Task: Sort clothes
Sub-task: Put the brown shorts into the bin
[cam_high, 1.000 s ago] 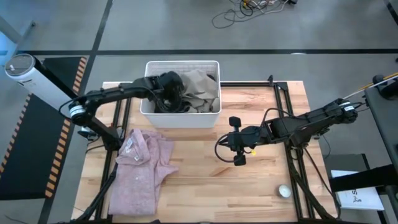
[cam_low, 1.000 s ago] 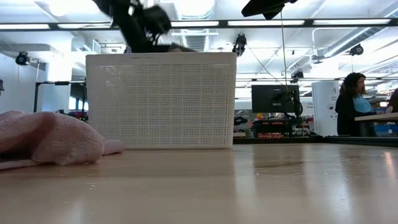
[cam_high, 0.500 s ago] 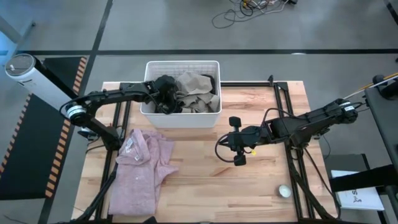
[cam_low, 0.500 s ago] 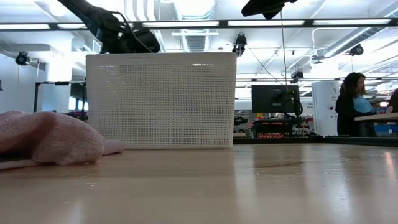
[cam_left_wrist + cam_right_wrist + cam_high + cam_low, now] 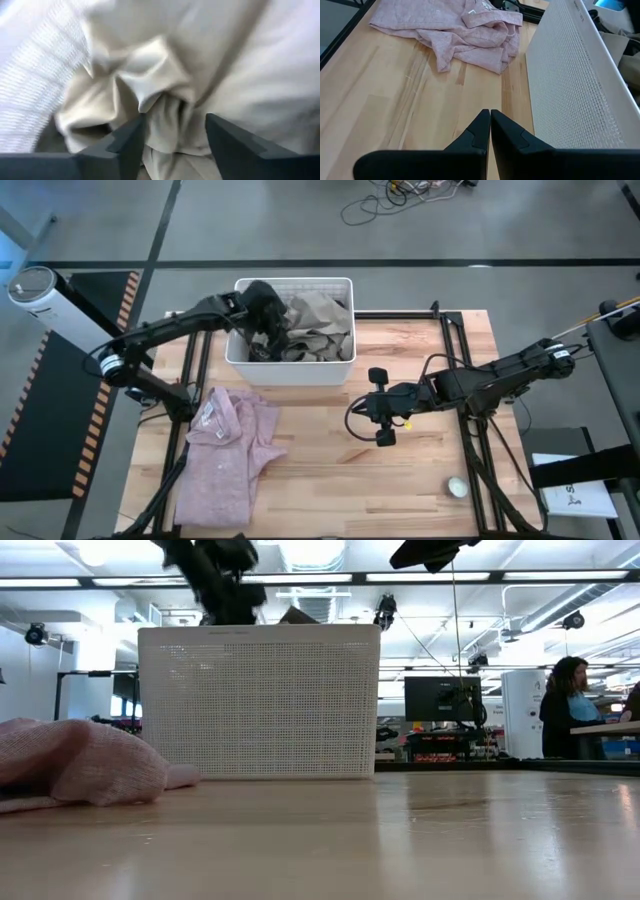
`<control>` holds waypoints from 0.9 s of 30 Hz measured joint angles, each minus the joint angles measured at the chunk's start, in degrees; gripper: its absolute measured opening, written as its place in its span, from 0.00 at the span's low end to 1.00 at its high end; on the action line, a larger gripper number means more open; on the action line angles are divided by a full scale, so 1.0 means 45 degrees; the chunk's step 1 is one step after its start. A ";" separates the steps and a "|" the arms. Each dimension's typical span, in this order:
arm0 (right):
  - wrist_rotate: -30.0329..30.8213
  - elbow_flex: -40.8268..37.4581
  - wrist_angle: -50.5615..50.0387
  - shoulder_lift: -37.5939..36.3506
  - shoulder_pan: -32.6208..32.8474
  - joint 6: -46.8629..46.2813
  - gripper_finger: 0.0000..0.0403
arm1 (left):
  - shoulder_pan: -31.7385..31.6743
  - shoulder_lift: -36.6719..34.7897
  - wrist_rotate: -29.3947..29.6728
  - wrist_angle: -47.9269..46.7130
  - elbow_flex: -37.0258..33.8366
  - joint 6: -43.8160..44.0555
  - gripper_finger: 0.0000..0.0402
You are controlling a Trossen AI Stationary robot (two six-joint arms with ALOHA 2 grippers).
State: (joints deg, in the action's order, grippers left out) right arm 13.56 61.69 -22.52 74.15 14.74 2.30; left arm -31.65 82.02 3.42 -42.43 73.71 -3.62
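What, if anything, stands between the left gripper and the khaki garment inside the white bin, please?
Nothing visible. The left gripper hangs over the white bin, its fingers apart with a fold of the khaki garment directly between and ahead of them. The right gripper waits shut over the table.

The left gripper (image 5: 175, 137) reaches forward, jaws parted. The right gripper (image 5: 490, 122) hangs high mid-bench, its jaws pressed together.

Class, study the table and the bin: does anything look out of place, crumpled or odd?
The pink shirt lies rumpled on the table, outside the white bin, while the other clothes are heaped inside. A small round white object sits alone near the table's edge.
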 joint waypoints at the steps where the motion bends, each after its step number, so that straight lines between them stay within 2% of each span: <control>1: 0.0000 0.0000 0.0000 0.0000 0.0000 -0.0004 0.00 | 0.0034 -0.0155 0.0005 -0.0256 0.0296 -0.0051 0.50; 4: 0.0000 0.0000 -0.0001 0.0000 0.0000 -0.0088 0.00 | 0.0133 -0.0671 0.0001 -0.0275 0.0973 -0.0091 0.58; 7: 0.0000 0.0000 0.0005 0.0000 0.0000 -0.0203 0.00 | 0.0264 -0.1144 -0.0298 0.0714 0.1191 -0.0014 0.64; 11: 0.0000 0.0000 0.0031 0.0000 0.0000 -0.0117 0.00 | 0.0420 -0.1414 -0.2606 0.3455 0.0760 0.0414 0.63; 14: 0.0000 0.0000 0.0058 0.0000 0.0000 0.0097 0.00 | 0.0488 -0.1046 -0.2978 0.5327 0.0110 0.0385 0.55; 18: -0.0005 0.0000 0.0088 0.0000 0.0000 0.0268 0.00 | 0.0364 0.0039 -0.2901 0.6837 -0.0742 0.0347 0.38; 24: -0.0005 0.0000 0.0057 0.0000 -0.0005 0.0496 0.00 | 0.0229 0.2229 -0.2782 0.7096 -0.0825 -0.0431 0.08; 27: -0.0005 0.0000 -0.0037 0.0000 -0.0010 0.0498 0.00 | -0.0086 0.3189 -0.2273 0.6992 -0.0636 -0.0365 0.02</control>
State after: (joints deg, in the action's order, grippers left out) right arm 13.54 61.69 -22.69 74.15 14.70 4.54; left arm -32.03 96.37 -6.81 -10.96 70.85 -5.26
